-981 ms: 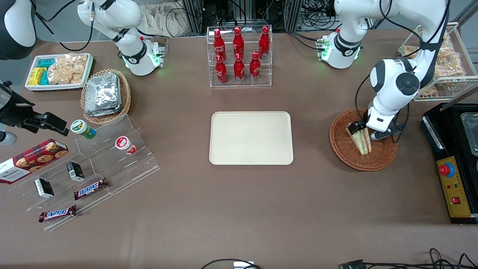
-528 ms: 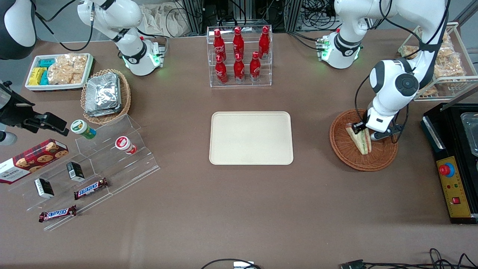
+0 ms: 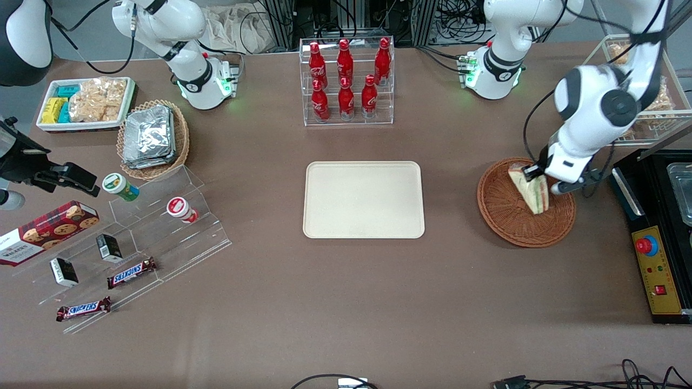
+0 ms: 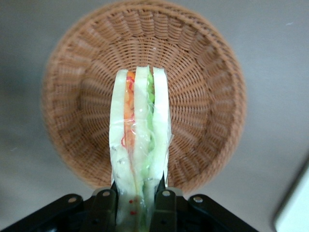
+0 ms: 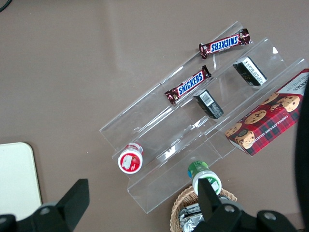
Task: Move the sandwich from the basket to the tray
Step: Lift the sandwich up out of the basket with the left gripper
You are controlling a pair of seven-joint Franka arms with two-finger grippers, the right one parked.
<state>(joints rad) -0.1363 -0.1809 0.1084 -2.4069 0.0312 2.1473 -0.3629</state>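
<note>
On the brown tabletop (image 3: 346, 302), toward the parked arm's end, a clear acrylic stepped display (image 3: 157, 237) carries chocolate bars, small dark boxes and two round cups. Near the middle lies the flat rectangular cream-beige plastic tray (image 3: 363, 200), and nothing lies on it. Farther from the front camera than this tray stands a clear rack of red bottles (image 3: 346, 81). Toward the working arm's end sits the round reddish-brown woven wicker basket (image 3: 508, 221). Above it, the left arm's end effector (image 3: 547, 181) is clamped on the triangular white-bread sandwich in clear wrap (image 3: 530, 189), with one finger on each bread face. In the wrist view the sandwich (image 4: 139, 145) hangs clear of the basket (image 4: 207, 96) floor, its green and orange layers showing.
</note>
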